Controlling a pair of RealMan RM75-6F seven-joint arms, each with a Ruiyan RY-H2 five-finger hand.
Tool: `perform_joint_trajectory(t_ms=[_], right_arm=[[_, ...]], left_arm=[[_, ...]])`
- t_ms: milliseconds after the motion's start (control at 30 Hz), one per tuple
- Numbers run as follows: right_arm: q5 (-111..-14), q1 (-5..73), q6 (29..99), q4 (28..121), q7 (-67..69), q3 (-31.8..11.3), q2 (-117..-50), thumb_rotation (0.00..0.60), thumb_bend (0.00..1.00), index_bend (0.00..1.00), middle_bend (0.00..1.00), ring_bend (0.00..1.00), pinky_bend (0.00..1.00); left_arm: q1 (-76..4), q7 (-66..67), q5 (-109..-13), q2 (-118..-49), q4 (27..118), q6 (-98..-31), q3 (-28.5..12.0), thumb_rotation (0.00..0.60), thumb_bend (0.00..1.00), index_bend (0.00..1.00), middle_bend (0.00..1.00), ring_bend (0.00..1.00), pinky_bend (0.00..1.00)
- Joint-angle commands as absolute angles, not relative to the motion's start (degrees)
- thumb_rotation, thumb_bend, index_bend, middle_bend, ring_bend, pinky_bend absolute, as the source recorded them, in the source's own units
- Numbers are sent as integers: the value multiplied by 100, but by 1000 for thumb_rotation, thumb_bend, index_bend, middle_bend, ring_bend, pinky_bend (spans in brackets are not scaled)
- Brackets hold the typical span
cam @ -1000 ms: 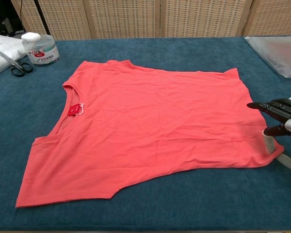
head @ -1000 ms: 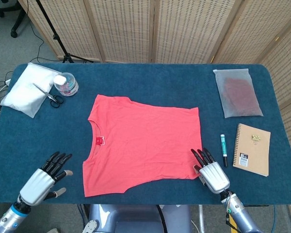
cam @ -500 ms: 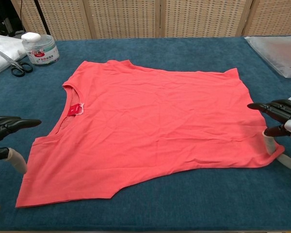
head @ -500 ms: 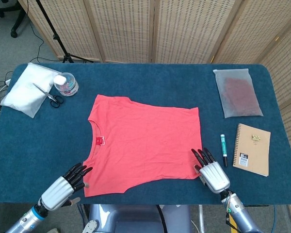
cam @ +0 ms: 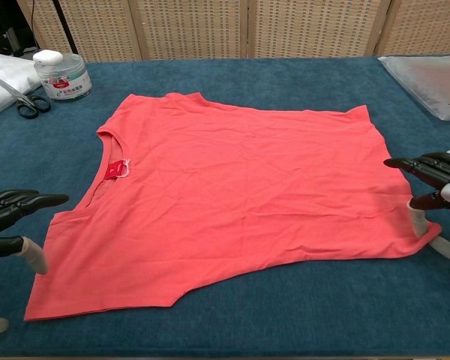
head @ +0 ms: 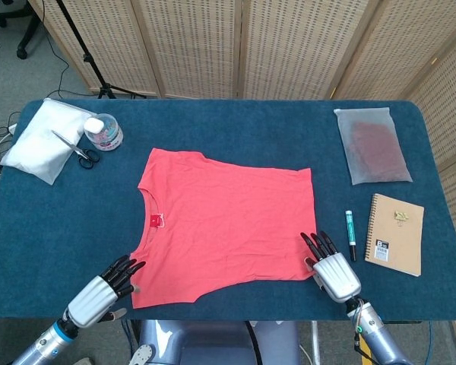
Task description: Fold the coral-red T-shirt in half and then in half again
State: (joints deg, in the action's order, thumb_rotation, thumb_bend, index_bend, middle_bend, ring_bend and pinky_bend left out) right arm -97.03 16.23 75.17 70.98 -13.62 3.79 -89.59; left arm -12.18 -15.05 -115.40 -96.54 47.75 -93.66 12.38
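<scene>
Currently, the coral-red T-shirt lies flat and unfolded at the middle of the blue table.
Left hand: released, fingers spread, at the shirt's near left corner. Right hand: half closed, at the near right corner, fingertips over the hem; whether either touches the cloth cannot be told.

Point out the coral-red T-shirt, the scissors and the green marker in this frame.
coral-red T-shirt [head: 224, 220], head view, middle of the flat body panel.
scissors [head: 82, 151], head view, near the pivot, just above the black handles.
green marker [head: 349, 235], head view, middle of the barrel.
</scene>
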Motion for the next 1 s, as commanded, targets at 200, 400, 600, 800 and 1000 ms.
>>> perform_joint_trajectory(t_ms=[200,400,600,800,1000], right_arm=[[-9680,1628,7507,7098,-1379,375,-8958,600,517,559,0,0,0],[-9677,1631,7516,7118,-1375,377,-8946,600,517,559,0,0,0],[-9665,1636,7507,7113,-1385,377,-8946,600,517,559,0,0,0],[-9666,1635,7511,7119,-1399,384,-8945,600,519,559,0,0,0],[-9658,1638,7521,7145,-1383,379,-8926,600,522,559,0,0,0]], left_arm=[[-1334,-1495,-11411,-9821,4725,-9241,1225,600,68,436,0,0,0],[-1416,-1408,-11373,-9915,4774,-9112,1265,600,83,437,0,0,0],[-1487,-1332,-11332,-9971,4872,-9037,1284,600,142,445,0,0,0],[-1541,-1215,-11299,-10003,4966,-8941,1313,600,285,452,0,0,0],[-1577,-1216,-11255,-9980,5055,-8933,1339,600,450,464,0,0,0]])
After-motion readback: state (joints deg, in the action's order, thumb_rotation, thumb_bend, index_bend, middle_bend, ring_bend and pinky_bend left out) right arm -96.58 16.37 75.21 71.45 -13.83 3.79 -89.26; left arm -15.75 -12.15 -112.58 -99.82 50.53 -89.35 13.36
